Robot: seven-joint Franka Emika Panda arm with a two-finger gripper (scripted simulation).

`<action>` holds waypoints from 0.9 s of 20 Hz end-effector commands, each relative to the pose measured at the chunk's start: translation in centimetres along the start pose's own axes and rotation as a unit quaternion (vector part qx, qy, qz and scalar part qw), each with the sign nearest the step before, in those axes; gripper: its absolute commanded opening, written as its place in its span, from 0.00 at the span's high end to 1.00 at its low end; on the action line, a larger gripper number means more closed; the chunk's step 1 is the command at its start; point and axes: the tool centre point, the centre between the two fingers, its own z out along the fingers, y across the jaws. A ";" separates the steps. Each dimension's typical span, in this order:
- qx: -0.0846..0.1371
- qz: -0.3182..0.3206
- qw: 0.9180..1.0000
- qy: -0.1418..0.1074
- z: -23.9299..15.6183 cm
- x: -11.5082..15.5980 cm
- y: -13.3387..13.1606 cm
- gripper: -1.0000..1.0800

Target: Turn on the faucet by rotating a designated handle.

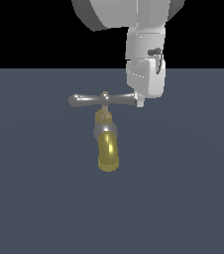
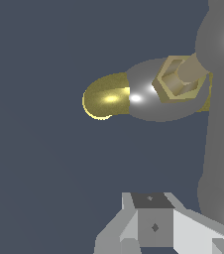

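The faucet [image 1: 107, 149] stands in the middle of the exterior view, with a curved gold spout, a grey collar and a brass stem. Its handle [image 1: 91, 99], a silver crossbar with a small brass knob, lies level on top. My gripper [image 1: 140, 102] hangs from above, its fingertips touching the handle's end on the exterior view's right. In the wrist view the fingers [image 2: 153, 227] appear pressed together with nothing between them. The handle [image 2: 223, 129] runs beside them, and the faucet's gold spout [image 2: 105, 97] and brass nut [image 2: 178, 79] lie beyond.
A flat dark blue-grey floor [image 1: 39, 198] spreads all around the faucet. The background above it is black. The arm's white wrist [image 1: 143, 49] comes down from the top of the exterior view.
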 end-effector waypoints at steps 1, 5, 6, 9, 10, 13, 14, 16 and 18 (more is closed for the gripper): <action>0.000 0.000 1.000 0.000 0.0 -0.1 0.7 1.00; 0.000 0.000 1.000 0.000 0.0 -0.2 1.8 1.00; 0.000 0.000 1.000 0.000 0.0 -0.3 2.1 1.00; 0.000 0.000 1.000 0.000 0.0 -0.4 2.9 1.00; 0.000 0.000 1.000 0.000 0.0 -0.4 3.2 1.00; 0.000 0.000 1.000 0.000 0.0 -0.5 4.1 1.00; 0.000 0.000 1.000 0.000 0.0 -0.6 4.4 1.00; 0.000 0.000 1.000 0.000 0.0 -0.6 4.9 1.00; 0.000 0.000 1.000 0.000 0.0 -0.7 5.5 1.00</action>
